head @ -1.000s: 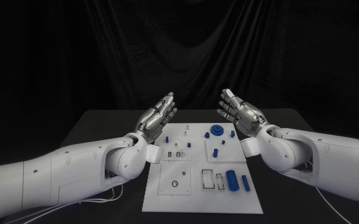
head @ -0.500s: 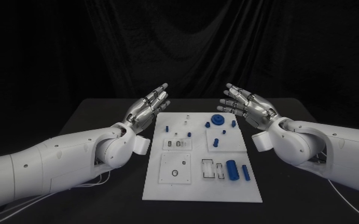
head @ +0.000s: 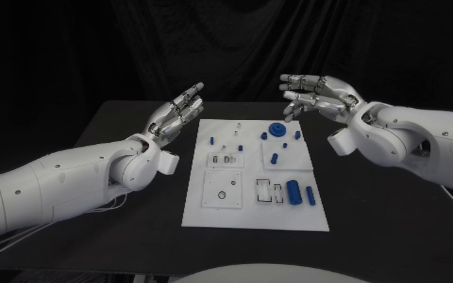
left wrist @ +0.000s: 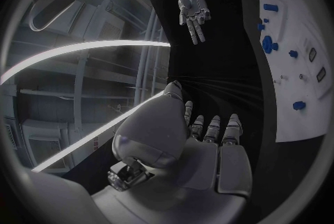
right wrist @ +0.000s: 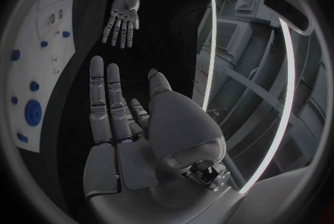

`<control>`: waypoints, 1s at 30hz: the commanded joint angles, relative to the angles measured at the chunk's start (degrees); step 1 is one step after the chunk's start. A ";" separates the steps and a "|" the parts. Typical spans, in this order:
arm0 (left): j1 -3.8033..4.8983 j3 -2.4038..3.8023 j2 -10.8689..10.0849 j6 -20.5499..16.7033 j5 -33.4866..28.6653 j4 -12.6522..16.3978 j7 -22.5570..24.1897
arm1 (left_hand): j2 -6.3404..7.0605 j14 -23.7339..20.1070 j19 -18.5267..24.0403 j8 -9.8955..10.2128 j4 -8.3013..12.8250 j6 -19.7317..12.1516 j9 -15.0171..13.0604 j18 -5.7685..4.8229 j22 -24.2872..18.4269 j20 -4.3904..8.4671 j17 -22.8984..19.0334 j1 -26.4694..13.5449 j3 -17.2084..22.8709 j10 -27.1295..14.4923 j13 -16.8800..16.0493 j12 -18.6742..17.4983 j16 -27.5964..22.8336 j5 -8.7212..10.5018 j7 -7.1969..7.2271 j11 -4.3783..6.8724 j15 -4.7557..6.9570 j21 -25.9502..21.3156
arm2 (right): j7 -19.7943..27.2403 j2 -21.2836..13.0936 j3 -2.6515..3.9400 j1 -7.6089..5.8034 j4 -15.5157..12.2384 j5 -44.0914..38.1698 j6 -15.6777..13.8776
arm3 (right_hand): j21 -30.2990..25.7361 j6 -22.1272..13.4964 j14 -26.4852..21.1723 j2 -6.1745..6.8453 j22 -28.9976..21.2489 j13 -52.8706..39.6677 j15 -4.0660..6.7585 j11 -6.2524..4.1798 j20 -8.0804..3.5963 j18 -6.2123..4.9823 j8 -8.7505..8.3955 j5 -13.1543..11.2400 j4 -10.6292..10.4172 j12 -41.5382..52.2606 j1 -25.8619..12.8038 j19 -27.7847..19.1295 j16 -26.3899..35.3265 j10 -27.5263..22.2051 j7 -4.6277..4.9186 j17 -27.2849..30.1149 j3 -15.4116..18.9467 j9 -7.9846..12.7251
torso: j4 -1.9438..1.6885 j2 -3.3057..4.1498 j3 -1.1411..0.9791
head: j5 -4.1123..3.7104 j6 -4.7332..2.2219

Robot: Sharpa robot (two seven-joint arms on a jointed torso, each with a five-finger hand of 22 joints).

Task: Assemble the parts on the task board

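The white task board (head: 222, 212) lies mid-table and also appears in the wrist views (left wrist: 306, 102) (right wrist: 43, 29). On it are a round blue part (head: 275, 130), a thick blue cylinder (head: 294, 192), a thin blue rod (head: 311, 195) and several small blue pegs. My left hand (head: 177, 116) hovers beside the board's far left corner, fingers straight and apart, holding nothing; the right wrist view shows it too (right wrist: 122, 20). My right hand (head: 316, 98) hangs above the far right corner, fingers apart and slightly curled, empty, and shows in the left wrist view (left wrist: 192, 12).
The black table (head: 113, 230) spreads around the board on all sides. White recessed panels (head: 224, 194) with slots sit in the board's near half. A dark curtain hangs behind the table.
Both hands have shifted a little, beside the board's far corners. The right hand has curled its fingers a little. The parts have not moved.
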State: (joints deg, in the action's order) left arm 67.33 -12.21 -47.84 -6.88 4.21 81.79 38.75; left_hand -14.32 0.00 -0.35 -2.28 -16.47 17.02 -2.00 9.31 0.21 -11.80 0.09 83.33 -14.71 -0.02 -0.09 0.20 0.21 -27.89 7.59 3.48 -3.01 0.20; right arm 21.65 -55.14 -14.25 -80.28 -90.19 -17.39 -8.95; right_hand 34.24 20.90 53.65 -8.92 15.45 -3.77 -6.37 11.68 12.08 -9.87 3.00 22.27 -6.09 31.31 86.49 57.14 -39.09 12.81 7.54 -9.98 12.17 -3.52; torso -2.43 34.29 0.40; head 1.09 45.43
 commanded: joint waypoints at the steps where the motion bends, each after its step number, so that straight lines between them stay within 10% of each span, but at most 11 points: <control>1: 0.05 0.05 -1.19 -0.32 2.22 1.41 10.92 | 0.03 0.00 0.24 0.40 -0.03 -0.45 0.09 0.87 -0.12 0.17 -0.09 0.47 0.32 0.02 0.09 -0.20 -0.21 -0.28 -0.33 -0.61 0.59 -0.09 | -12.51 0.15 0.07 -2.45 0.06 -22.76 -3.46 | 3.17 3.33 2.73 0.50 1.94 -0.11 0.81 -0.11 -0.84 -0.54 0.75 -2.16 1.06 2.60 0.84 2.30 -3.36 2.81 0.21 -0.92 -0.77 -0.53 | -0.51 1.29 0.30 | -0.31 0.59; 3: 0.06 0.05 -2.15 -0.44 2.67 2.32 10.84 | 0.12 0.00 0.21 0.40 -0.05 -0.50 0.09 0.88 -0.10 0.30 -0.09 0.62 0.31 0.02 0.09 -0.20 -0.21 -0.49 -0.54 -1.02 0.73 -0.07 | -16.00 0.37 0.07 -3.72 0.16 -30.01 -3.21 | 5.60 9.83 4.95 1.13 3.49 -0.07 1.64 -0.70 -1.50 -0.55 2.27 -1.75 2.02 3.18 1.49 3.83 -5.81 4.44 1.27 -1.74 -1.40 -1.71 | -0.63 1.71 0.30 | -0.43 1.17; 8: 0.09 0.05 -4.52 -0.98 4.51 4.33 10.77 | 0.45 0.00 0.17 0.45 -0.14 -0.91 0.14 0.92 -0.07 0.31 -0.09 0.87 0.19 0.02 0.09 -0.20 -0.21 -0.94 -0.95 -1.75 0.57 -0.03 | -23.05 1.49 0.07 -5.87 0.44 -52.18 -2.79 | 13.44 18.15 11.49 2.65 8.97 0.19 3.82 -2.49 -3.71 -0.57 3.17 -6.37 3.22 3.17 1.83 7.73 -11.62 11.97 -0.35 -4.10 -4.25 -3.20 | -1.04 3.11 0.51 | -1.36 2.49; 14: 0.12 0.06 -5.72 -1.45 7.35 5.04 11.01 | 0.62 0.00 0.11 0.44 -0.19 -1.04 0.13 0.95 -0.03 0.12 -0.09 1.13 0.11 0.02 0.09 -0.20 -0.21 -1.41 -1.18 -2.60 0.34 0.03 | -26.66 2.64 0.07 -6.54 0.35 -69.63 -3.14 | 34.27 24.04 21.90 5.48 37.22 0.28 6.49 -4.96 -6.24 3.23 2.98 -8.28 3.04 -1.71 0.32 19.24 -12.96 24.00 -3.76 -5.89 -8.06 -4.30 | -1.89 4.63 0.66 | -2.92 3.13; 20: 0.38 0.06 -7.28 -1.88 10.93 6.98 11.44 | 0.97 0.00 0.02 0.51 -0.20 -2.03 0.20 0.98 0.03 -0.23 -0.09 2.37 0.24 0.65 -0.11 0.00 -0.21 -2.80 -2.33 -5.73 -0.04 0.11 | -28.40 2.96 0.07 -6.69 -0.15 -78.63 -4.62 | 38.26 27.38 26.16 7.30 42.95 0.20 6.00 -5.39 -5.80 3.95 2.14 -8.32 2.83 -7.79 -0.45 21.43 -11.58 30.68 -2.74 -7.04 -11.18 -4.35 | -1.91 5.92 0.78 | -4.22 3.30; 30: 1.31 0.05 -10.05 -3.59 16.00 10.03 12.21 | 1.61 0.00 0.26 0.42 -0.12 -1.35 0.12 1.04 -0.14 1.99 -0.09 3.17 0.18 1.19 -0.22 0.11 -0.21 -3.74 -3.78 -6.17 1.19 -0.12 | -30.22 3.91 0.07 -6.62 0.06 -83.13 -4.80 | 38.38 28.15 27.01 9.00 43.14 0.16 5.83 -5.58 -5.72 3.84 0.88 -10.22 1.20 -11.85 -2.64 21.43 -11.61 35.71 -2.65 -8.46 -12.83 -4.03 | -3.01 8.55 1.40 | -5.42 2.29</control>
State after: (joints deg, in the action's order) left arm 68.47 -12.21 -57.76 -9.24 17.00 91.42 38.82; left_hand -12.68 -0.08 -0.04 -2.05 -16.52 15.70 -1.83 9.31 0.16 -10.02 0.05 85.86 -14.66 1.13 -0.25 0.20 0.21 -31.43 4.14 -2.20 -2.13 0.20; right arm -5.80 -51.36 -14.22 -86.85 -90.18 -95.88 -12.42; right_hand 72.48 49.00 80.20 -0.21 58.50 -3.62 -0.58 6.13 6.04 -6.22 4.04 11.91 -4.82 19.57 84.06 78.43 -50.88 48.12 4.97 -18.40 -0.41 -7.60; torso -4.97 41.90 1.55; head -4.15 47.85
